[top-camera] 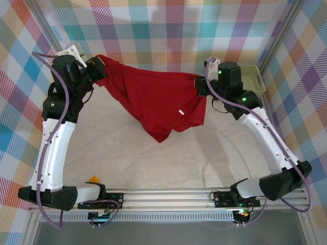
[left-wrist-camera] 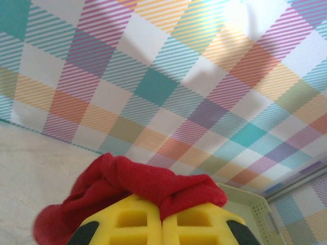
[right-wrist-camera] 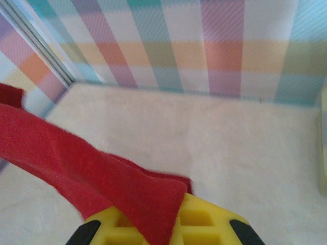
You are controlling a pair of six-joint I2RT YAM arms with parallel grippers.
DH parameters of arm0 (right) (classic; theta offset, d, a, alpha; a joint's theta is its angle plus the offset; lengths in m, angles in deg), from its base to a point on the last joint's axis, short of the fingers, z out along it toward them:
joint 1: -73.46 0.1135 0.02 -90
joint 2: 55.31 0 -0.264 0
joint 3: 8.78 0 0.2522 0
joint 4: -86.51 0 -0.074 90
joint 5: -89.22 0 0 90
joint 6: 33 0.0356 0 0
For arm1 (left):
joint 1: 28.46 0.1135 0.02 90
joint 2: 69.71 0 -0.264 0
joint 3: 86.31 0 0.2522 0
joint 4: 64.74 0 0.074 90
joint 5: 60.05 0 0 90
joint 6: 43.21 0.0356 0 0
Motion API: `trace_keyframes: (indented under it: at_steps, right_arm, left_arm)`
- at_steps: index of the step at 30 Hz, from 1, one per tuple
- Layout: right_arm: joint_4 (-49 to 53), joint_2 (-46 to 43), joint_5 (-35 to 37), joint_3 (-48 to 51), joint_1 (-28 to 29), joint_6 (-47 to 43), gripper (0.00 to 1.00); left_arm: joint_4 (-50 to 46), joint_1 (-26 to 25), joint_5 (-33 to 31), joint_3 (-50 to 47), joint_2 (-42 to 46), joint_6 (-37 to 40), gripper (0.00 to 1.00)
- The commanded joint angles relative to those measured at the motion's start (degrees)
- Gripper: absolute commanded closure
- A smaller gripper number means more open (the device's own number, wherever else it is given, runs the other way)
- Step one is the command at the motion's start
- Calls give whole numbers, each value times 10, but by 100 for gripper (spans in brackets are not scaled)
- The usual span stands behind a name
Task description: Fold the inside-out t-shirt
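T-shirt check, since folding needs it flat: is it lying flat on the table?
No, the t-shirt hangs stretched between the left gripper and the right gripper.

deep-red t-shirt (top-camera: 153,99), pale green basket (top-camera: 254,80), pastel plaid walls (top-camera: 168,30)

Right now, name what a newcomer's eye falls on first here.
The deep-red t-shirt comes first, hanging stretched at the far side with its middle sagging to a point. The left gripper and right gripper hold it up, each shut on a bunched edge. Around it stand loud plaid walls, with a pale green basket at far right.
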State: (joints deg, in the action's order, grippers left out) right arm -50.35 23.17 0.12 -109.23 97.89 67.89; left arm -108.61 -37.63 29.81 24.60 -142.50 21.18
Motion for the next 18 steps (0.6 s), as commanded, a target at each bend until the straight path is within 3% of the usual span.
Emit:
trace_keyframes:
  at_steps: [1,7,12,15,18]
  right_arm:
    - [4,-21,58,44,-3,2,100]
    - [47,-29,99,30,-7,-4,100]
    - [51,-77,112,22,-10,-12,100]
    - [55,-113,84,23,-6,-14,100]
    - [62,-135,76,25,41,-41,100]
  left_arm:
    - [-16,8,19,-26,-14,10,100]
    - [-60,8,86,43,-153,-5,100]
    - [-118,-10,156,258,-319,-18,100]
    - [-174,-45,152,419,-391,-6,100]
    - [-171,-70,127,451,-385,15,100]
